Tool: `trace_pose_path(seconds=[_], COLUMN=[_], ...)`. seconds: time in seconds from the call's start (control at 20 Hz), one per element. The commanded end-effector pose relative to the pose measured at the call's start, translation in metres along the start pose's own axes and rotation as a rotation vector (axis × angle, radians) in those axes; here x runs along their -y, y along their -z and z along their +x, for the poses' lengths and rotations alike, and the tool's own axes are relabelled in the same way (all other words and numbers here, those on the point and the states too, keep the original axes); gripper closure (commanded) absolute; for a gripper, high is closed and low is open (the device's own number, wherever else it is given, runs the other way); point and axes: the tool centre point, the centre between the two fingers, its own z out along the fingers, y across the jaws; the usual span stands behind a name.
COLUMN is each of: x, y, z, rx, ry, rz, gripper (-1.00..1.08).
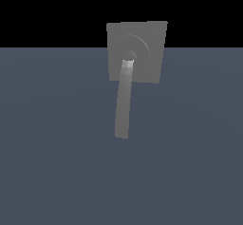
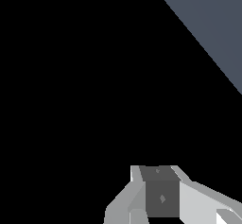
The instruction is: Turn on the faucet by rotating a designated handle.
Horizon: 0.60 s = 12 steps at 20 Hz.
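Grey faucet (image 1: 142,39): upper middle of the exterior frame.
Handle (image 1: 124,100): hangs downward.
Hand (image 2: 158,194): only partly visible, opening unclear, arm unseen outside.

Grey faucet (image 1: 147,70); handle (image 1: 123,105) seemingly projects toward camera.

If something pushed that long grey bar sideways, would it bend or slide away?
The handle looks like a solid bar, so probably stiff. One end meets the faucet plate's ring centre, so it would likely swing round rather than slide.
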Motion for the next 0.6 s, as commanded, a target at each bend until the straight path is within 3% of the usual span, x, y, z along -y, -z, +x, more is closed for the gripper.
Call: trace_pose_path(seconds=[0.0, 0.25, 0.55], x=[-0.031, -0.087, -0.138], y=[0.013, 0.037, 0.066], z=[0.018, 0.070, 0.156], rx=[0.050, 0.137, 0.229], ry=[0.183, 0.553, 1.005], rz=[-0.054, -0.157, -0.286], gripper=[1.08, 1.08, 1.08])
